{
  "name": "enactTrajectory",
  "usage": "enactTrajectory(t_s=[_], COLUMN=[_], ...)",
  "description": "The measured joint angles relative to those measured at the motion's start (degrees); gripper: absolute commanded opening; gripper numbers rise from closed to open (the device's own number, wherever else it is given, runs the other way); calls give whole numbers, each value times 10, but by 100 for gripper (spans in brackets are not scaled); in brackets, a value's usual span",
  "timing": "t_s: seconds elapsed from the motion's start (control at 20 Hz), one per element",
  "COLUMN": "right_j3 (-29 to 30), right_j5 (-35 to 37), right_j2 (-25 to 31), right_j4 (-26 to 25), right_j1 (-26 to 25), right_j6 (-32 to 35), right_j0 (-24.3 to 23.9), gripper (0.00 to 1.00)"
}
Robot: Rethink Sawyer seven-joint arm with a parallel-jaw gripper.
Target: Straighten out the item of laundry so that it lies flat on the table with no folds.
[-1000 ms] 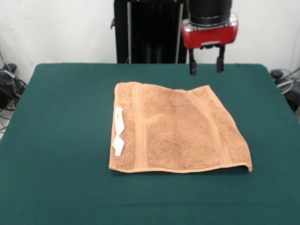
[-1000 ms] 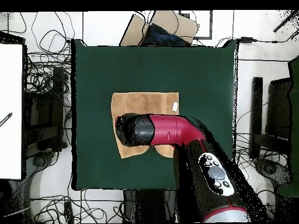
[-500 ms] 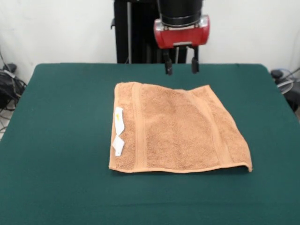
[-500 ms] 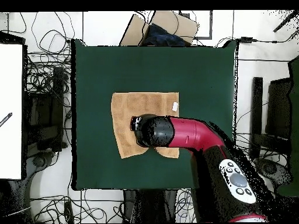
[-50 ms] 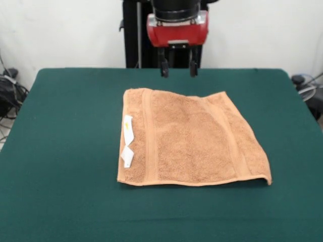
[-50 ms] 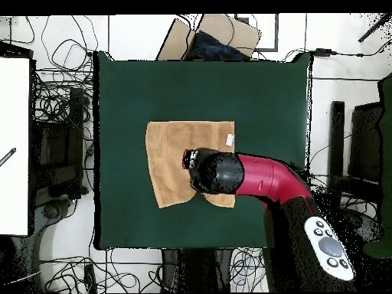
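We are hovering the gripper (image 5: 178, 70) with its jaws parted and empty above the towel's (image 5: 189, 138) far edge; the towel is lying mid-counter (image 5: 60, 151), below and nearer the camera.

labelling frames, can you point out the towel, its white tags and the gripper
towel (image 5: 194, 143), front view, middle of the terry face
white tags (image 5: 128, 129), front view, upper tag on the towel's left band
gripper (image 5: 178, 68), front view, midway between the two black fingertips, which stand apart above the table's far side
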State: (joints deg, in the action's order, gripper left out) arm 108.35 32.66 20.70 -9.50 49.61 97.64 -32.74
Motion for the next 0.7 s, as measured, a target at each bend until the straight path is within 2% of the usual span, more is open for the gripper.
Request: enactTrajectory(t_s=[0.7], right_j3=[-9], right_j5=[24], right_j2=[4], right_j4=[1], right_j1=[75], right_j6=[0], right_j0=[-51], gripper=[100])
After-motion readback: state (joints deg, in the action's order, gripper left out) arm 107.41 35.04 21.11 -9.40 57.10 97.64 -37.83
